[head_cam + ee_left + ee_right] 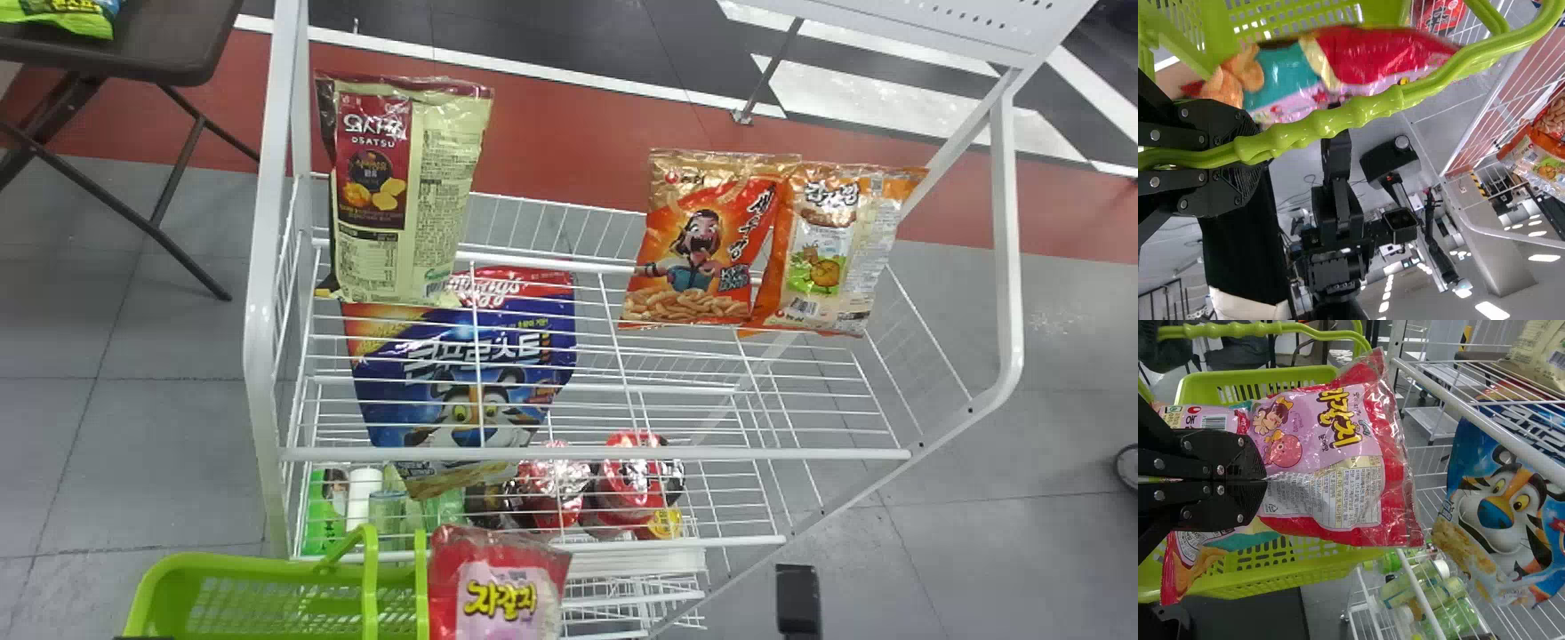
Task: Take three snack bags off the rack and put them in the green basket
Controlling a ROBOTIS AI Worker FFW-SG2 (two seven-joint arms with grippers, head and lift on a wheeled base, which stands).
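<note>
Evidently mid-task, I grip a red-and-pink snack bag (500, 596) in my right gripper (1265, 480), its jaws pressed together on the wrapper, above the green basket (240, 562) near its rim. The head view's bottom edge cuts off the lower part of both bag and basket. My fingers hide the pinched wrapper; whether the teal portion behind them belongs to the same bag, or whether any of it touches the basket, I cannot tell. My left gripper (1258, 157) clamps the ribbed green handle (1358, 112), covering a stretch of it.

On the white rack (596, 454), a maroon-and-cream bag (391, 196) stands on the left above a blue cereal bag (476, 364), which is crossed by wires. To the right, two orange bags stand side by side, the shrimp-snack one (702, 240) partly covering its neighbour (831, 249). Lower down, wires break up red-lidded cups (627, 471) and bottles (1411, 580). A green packet (71, 16) on a dark table (169, 44) is cropped at upper left.
</note>
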